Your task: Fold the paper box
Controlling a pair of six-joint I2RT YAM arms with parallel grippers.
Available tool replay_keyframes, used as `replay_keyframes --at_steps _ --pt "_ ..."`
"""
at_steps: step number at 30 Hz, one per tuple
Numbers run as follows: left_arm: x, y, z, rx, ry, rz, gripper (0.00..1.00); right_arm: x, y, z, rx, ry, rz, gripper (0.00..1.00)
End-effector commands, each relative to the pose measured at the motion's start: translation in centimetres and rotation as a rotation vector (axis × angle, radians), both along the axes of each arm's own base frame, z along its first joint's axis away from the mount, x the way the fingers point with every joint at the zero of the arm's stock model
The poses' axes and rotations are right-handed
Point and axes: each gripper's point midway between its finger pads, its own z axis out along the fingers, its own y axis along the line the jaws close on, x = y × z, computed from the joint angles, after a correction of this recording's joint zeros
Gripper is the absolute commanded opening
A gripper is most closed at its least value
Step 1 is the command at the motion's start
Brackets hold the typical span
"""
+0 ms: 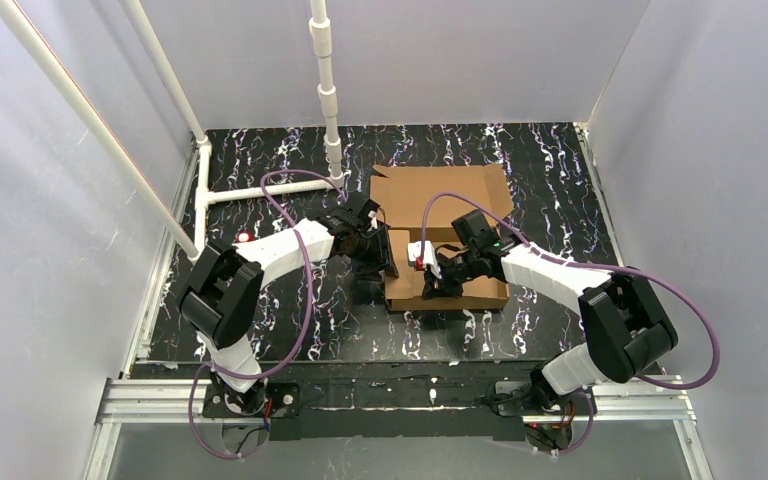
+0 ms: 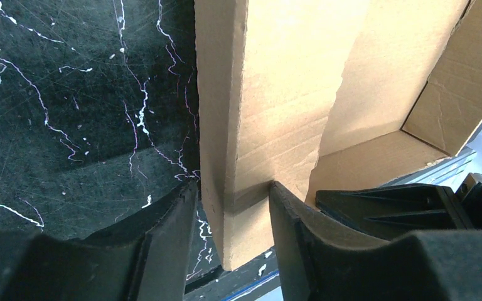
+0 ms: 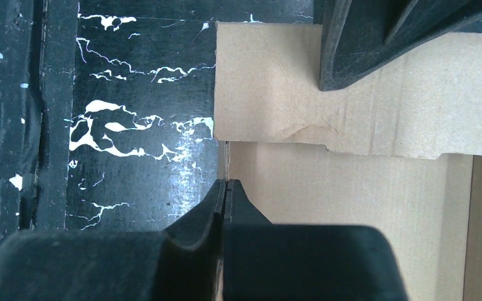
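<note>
The paper box [image 1: 440, 190] is brown corrugated cardboard; its lid lies open flat towards the back and its shallow base is in front. My left gripper [image 1: 388, 255] is at the base's left side. In the left wrist view its jaws [image 2: 232, 185] straddle the upright, folded-over left side wall [image 2: 251, 125], still part open. My right gripper [image 1: 428, 278] is inside the base, near its left front. In the right wrist view it [image 3: 226, 183] is shut over the thin front edge of the cardboard [image 3: 351, 200], with nothing visible between its pads.
A white pipe frame [image 1: 330, 100] stands at the back and left of the black marbled table [image 1: 290, 320]. White walls enclose the back and both sides. A metal rail [image 1: 400, 395] runs along the near edge. A small red object [image 1: 245, 237] lies behind the left arm.
</note>
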Motion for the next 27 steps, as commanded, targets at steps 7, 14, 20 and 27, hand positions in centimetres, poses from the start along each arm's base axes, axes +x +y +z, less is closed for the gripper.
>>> replay_keyframes --at_steps 7,14,20,27 --pt "0.8 -0.4 0.3 0.001 -0.029 0.023 0.45 -2.3 -2.5 -3.4 -0.148 0.039 0.065 0.01" --pt "1.0 -0.2 -0.5 0.015 -0.015 0.06 0.44 -3.1 -2.6 -3.6 -0.161 0.03 0.108 0.01" --pt "0.7 0.3 -1.1 0.04 -0.01 0.068 0.43 -3.6 -2.4 -3.5 -0.161 0.028 0.135 0.02" --pt "0.0 0.4 -1.5 0.113 -0.018 0.039 0.36 -3.6 -2.1 -3.1 -0.146 0.035 0.129 0.11"
